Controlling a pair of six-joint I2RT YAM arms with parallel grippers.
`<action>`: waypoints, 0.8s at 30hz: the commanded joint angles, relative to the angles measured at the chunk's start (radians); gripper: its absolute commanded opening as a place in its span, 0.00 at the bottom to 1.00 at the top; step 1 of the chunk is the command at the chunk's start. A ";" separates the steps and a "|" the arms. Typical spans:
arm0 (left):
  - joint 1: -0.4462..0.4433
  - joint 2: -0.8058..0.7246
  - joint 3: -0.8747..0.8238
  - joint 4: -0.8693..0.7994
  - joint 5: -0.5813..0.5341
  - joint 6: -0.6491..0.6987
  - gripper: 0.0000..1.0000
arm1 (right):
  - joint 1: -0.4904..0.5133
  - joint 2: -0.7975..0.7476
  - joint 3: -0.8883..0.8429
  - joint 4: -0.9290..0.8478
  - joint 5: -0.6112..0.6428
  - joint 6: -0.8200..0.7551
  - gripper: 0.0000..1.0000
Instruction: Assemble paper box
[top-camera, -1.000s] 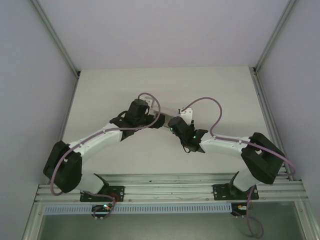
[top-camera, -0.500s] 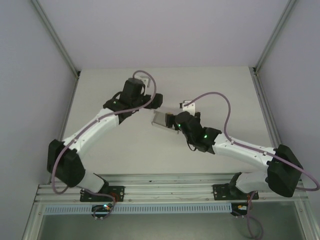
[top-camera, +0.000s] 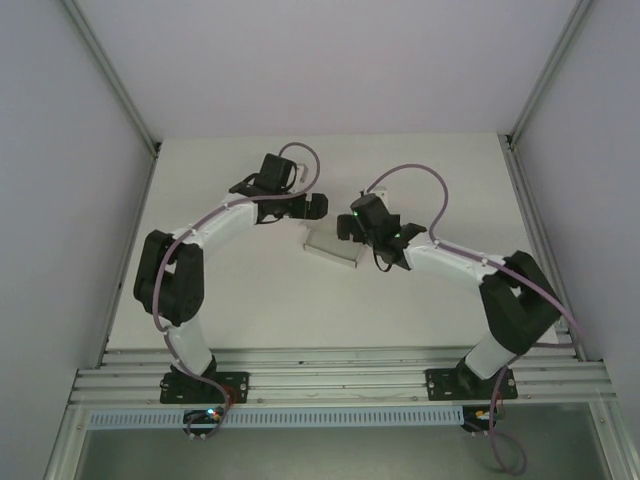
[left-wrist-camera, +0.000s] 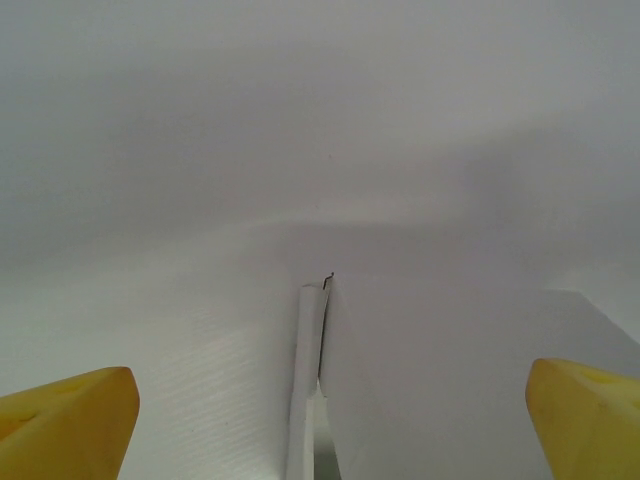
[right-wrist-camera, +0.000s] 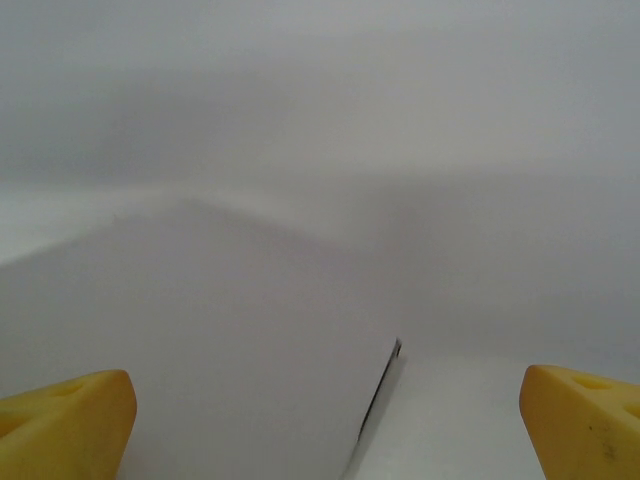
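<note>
**Item: paper box** (top-camera: 332, 247). A low, pale rectangle of thin card. It lies flat on the table (top-camera: 250, 300), about mid-width, between the two grippers.
- Long axis: roughly left to right, with the right end tipped a little toward the arm bases.
- Condition: the left wrist view shows a narrow seam (left-wrist-camera: 320, 345) where two card panels meet, one edge standing slightly proud. I judge the box formed but not fully closed.

**Left gripper** (top-camera: 313, 207). It sits just past the box's far left corner, close to it.
- Fingers are spread wide.
- Its yellow fingertips (left-wrist-camera: 70, 420) sit at the two sides of the wrist view, with the seam midway between them and ahead.
- No contact with the card is visible.

**Right gripper** (top-camera: 347, 228). It sits at the box's far right corner, and from above it overlaps the box's edge.
- Fingers are likewise spread wide.
- A broad card panel (right-wrist-camera: 230, 340) lies ahead of the fingertips. The panel's right edge ends in a thin dark line.
- Whether anything touches the card cannot be told.

**Deciding relation.**
- The box lies on the near side of both grippers, one gripper at each end of its far long side.
- The card lies below and ahead of both open grippers.
- The right gripper looks nearer by a slim margin.
- The left gripper is the one squared up on the seam, so I judge it better placed to press that joint shut while the right steadies the panel.
</note>
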 joint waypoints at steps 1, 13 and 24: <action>0.012 0.010 -0.041 0.024 0.056 -0.002 1.00 | -0.002 0.047 0.007 -0.059 -0.061 0.012 1.00; 0.009 0.080 -0.151 0.066 0.071 -0.022 1.00 | 0.008 0.130 -0.116 0.044 -0.118 0.084 1.00; 0.009 0.037 -0.151 0.066 0.063 0.000 1.00 | 0.037 0.042 -0.097 -0.019 -0.106 0.075 0.99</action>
